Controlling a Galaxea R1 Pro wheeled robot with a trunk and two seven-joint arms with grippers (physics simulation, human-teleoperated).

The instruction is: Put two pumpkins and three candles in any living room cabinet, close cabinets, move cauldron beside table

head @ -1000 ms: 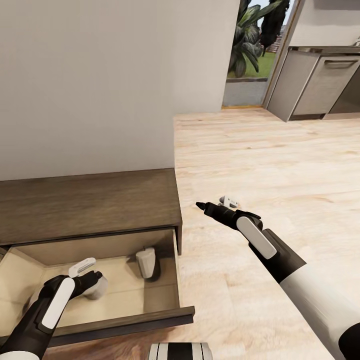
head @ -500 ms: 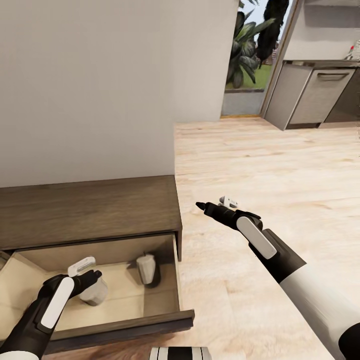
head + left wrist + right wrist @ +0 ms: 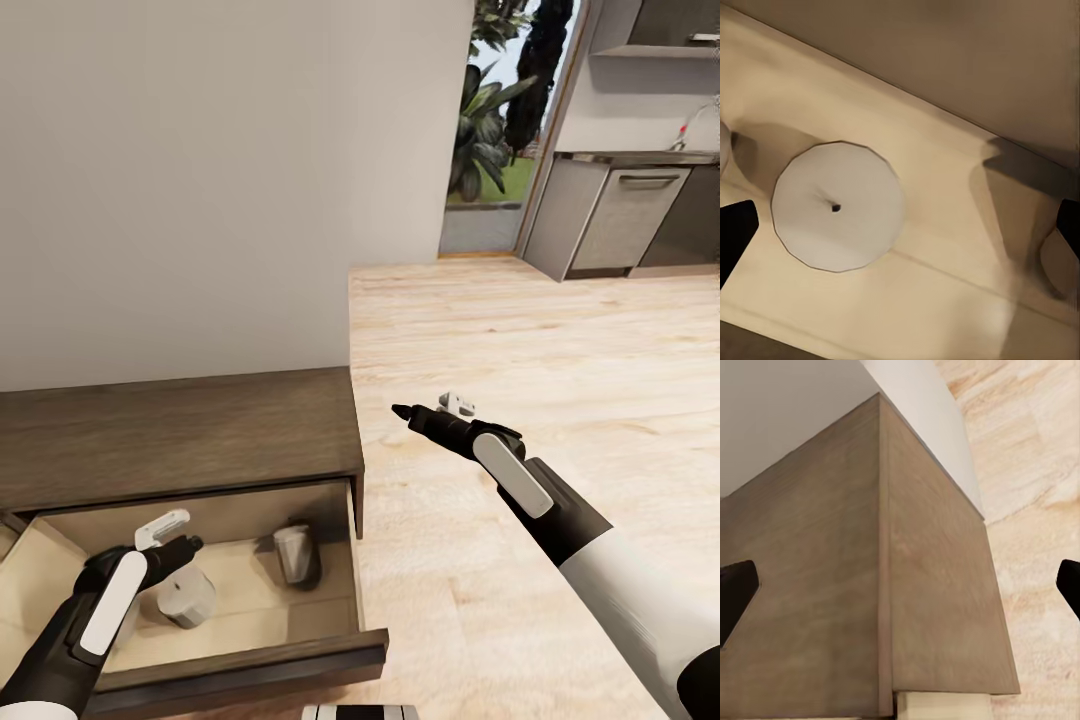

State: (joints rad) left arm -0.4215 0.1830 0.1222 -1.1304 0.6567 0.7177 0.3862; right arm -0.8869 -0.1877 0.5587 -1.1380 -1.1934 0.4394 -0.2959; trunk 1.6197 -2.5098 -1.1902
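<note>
Released pale stubby candle (image 3: 186, 598) now standing in drawer (image 3: 240, 655), left pincer (image 3: 172, 533) wide above, right pincer (image 3: 430, 408) wide.

The right end effector (image 3: 900, 585) has its two dark fingertips (image 3: 735, 592) spread wide at opposite edges. Between and beyond them stands the corner of the dark-brown cabinet (image 3: 937, 585), against a pale wall (image 3: 787, 412), beside light wooden floor (image 3: 1035, 472).

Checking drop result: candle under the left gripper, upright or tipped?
Upright. The candle stands on the drawer floor, its round top and wick facing the left wrist camera; the left gripper hangs open above it, not touching.
</note>
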